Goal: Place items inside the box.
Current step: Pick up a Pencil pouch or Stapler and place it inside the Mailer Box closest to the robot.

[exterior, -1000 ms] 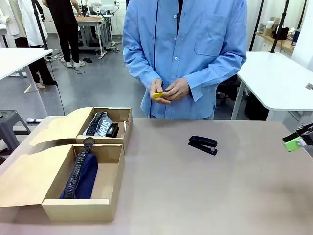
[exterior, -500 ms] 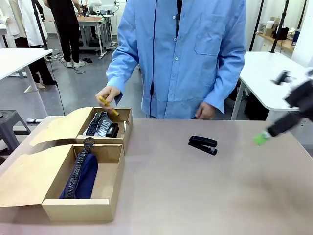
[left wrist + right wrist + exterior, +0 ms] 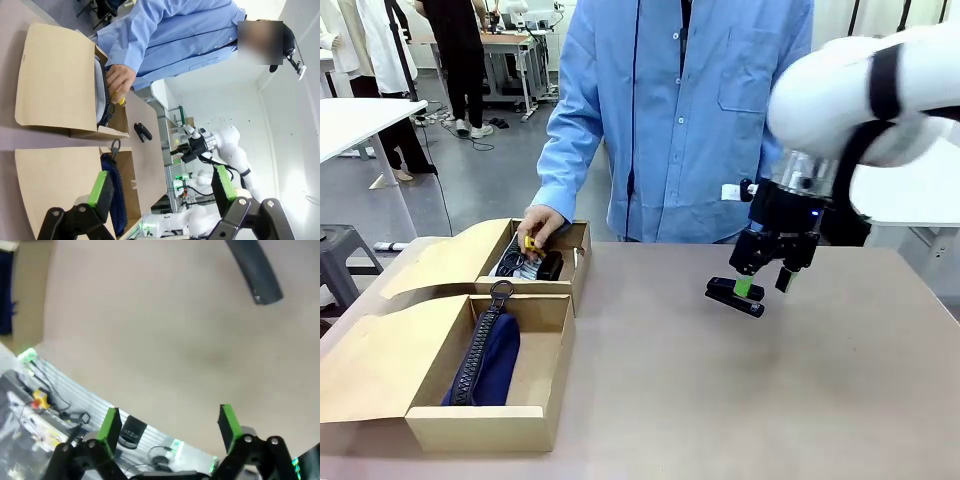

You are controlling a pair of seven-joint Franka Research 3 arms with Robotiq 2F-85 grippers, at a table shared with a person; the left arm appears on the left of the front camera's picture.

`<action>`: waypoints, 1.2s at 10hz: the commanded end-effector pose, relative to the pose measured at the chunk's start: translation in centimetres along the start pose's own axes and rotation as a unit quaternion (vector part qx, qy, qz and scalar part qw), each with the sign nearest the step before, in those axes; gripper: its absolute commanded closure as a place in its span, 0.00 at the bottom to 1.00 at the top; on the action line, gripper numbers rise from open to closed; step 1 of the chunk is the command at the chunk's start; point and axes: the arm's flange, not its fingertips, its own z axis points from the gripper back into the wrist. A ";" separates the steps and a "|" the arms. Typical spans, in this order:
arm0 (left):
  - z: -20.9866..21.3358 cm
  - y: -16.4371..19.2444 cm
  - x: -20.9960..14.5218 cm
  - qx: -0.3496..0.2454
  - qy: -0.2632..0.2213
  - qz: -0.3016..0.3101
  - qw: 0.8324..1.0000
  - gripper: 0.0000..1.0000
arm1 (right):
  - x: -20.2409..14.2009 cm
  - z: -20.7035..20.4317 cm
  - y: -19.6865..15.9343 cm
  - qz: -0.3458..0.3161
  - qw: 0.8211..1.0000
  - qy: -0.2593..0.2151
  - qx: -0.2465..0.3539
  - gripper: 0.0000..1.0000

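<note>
Jaws of the right gripper (image 3: 765,282) are spread wide and nothing is held between them. In the front view this gripper is seen pointing down, high above the table, one finger only overlapping in the view a black stapler (image 3: 735,297) that is laid flat on the bare table (image 3: 720,400), right of the middle. In the right wrist view the stapler is shown as a dark, blurred bar beyond the fingertips, not between them, and no contact can be made out.

Two open cardboard boxes are set at the left side of the table, one behind the other and close together. In the near box (image 3: 485,430) a navy pouch (image 3: 485,355) is laid lengthwise, with its zip pull toward the far end. In the far box (image 3: 583,255) a grey pouch (image 3: 520,256) with white lettering and a second stapler (image 3: 551,266) are lodged side by side. The person's hand (image 3: 542,222) is seen over the far box, and a yellow knife (image 3: 530,241) is gripped in its fingers, just above the grey pouch.

The left gripper (image 3: 161,186) is shown in the left wrist view with its jaws released and empty. Both boxes, the hand and the stapler on the table are viewed sideways beyond its green pads (image 3: 100,186).
</note>
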 end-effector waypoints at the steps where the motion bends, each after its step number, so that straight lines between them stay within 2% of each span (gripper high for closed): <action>1: 0.0 -0.2 -0.1 -0.008 -0.002 -0.010 1.000 0.00 | 4.3 2.0 0.3 -0.107 0.993 0.042 0.016 0.00; 2: 0.0 -0.2 -0.1 -0.008 -0.002 -0.010 1.000 0.00 | 5.8 1.6 -0.6 -0.154 0.988 0.019 0.011 0.00; 3: 0.0 -0.2 -0.1 -0.008 -0.002 -0.010 1.000 0.00 | 7.3 1.0 -2.3 -0.207 0.978 -0.033 -0.020 0.00; 4: 0.0 -0.2 -0.1 -0.008 -0.002 -0.010 1.000 0.00 | 7.9 0.3 -2.9 -0.222 0.971 -0.079 -0.029 0.00; 5: 0.0 -0.2 -0.1 -0.008 -0.002 -0.010 1.000 0.00 | 7.8 0.3 -3.0 -0.204 0.969 -0.127 -0.065 0.00; 6: 0.0 -0.2 -0.1 -0.008 -0.002 -0.010 1.000 0.00 | 7.5 1.0 -3.1 -0.193 0.981 -0.032 0.005 0.00; 8: 0.0 -0.2 -0.1 -0.008 -0.002 -0.010 1.000 0.00 | 7.5 1.0 -3.1 -0.193 0.981 -0.032 0.005 0.00; 9: 0.0 -0.2 -0.1 -0.008 -0.002 -0.010 1.000 0.00 | 8.2 0.9 -3.5 -0.198 0.978 -0.065 -0.009 0.00; 10: 0.0 -0.2 -0.1 -0.008 -0.002 -0.010 1.000 0.00 | 9.3 -0.6 -3.7 -0.218 0.973 -0.072 -0.037 0.00; 12: 0.0 -0.2 -0.1 -0.008 -0.002 -0.010 1.000 0.00 | 10.0 -4.0 -4.3 -0.214 0.972 -0.094 -0.018 0.00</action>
